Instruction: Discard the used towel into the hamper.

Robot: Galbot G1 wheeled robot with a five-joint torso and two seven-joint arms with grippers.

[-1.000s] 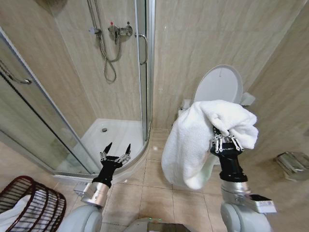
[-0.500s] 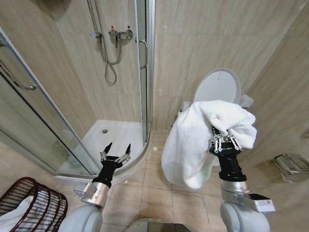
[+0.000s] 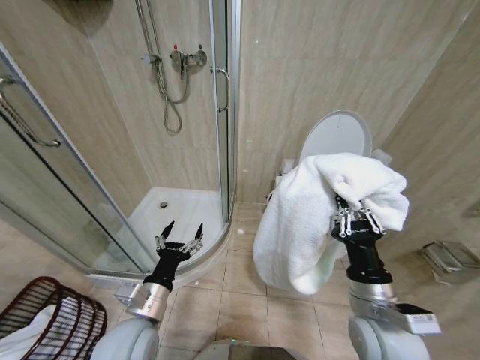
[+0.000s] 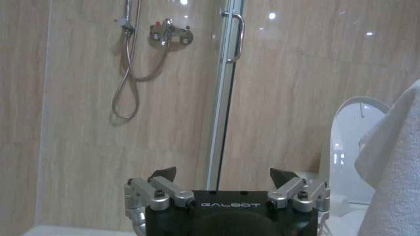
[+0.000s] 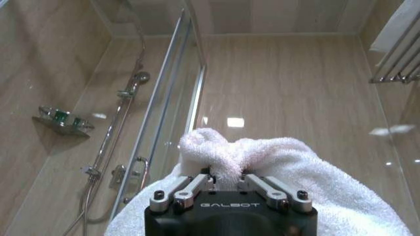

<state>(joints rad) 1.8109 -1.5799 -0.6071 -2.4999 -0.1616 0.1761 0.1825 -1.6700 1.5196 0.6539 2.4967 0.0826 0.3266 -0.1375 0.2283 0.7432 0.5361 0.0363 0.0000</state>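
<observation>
The right gripper (image 3: 358,218) is raised upright in front of the robot, its fingers (image 5: 196,184) pinching a bunched fold of a thick white terry towel (image 3: 315,217). The towel drapes over and around the gripper, with most of its bulk hanging down on the side nearer the robot's middle, well clear of the beige tiled floor (image 3: 247,296). In the right wrist view the pinched fold of towel (image 5: 226,157) stands up as a ridge between the two fingers, and the rest of the cloth spreads out below them.

The left gripper (image 3: 180,238) is held low and level, pointing forward, on the robot's left, its dark pointed fingers (image 4: 163,174) spread wide apart with nothing between them. It is well apart from the towel.

The round, dark red-brown openwork hamper (image 3: 56,319) with thin vertical ribs stands on the floor at the near left corner of the head view, beside the robot's left arm. Some white cloth (image 3: 26,341) already lies inside it. The hamper is well apart from the held towel, on the opposite side of the robot.

Behind the left gripper is a glass-walled corner shower (image 3: 180,202) with a white tray and a chrome hose. Behind the towel stands a white toilet with its lid (image 3: 336,135) raised against the beige wall.
</observation>
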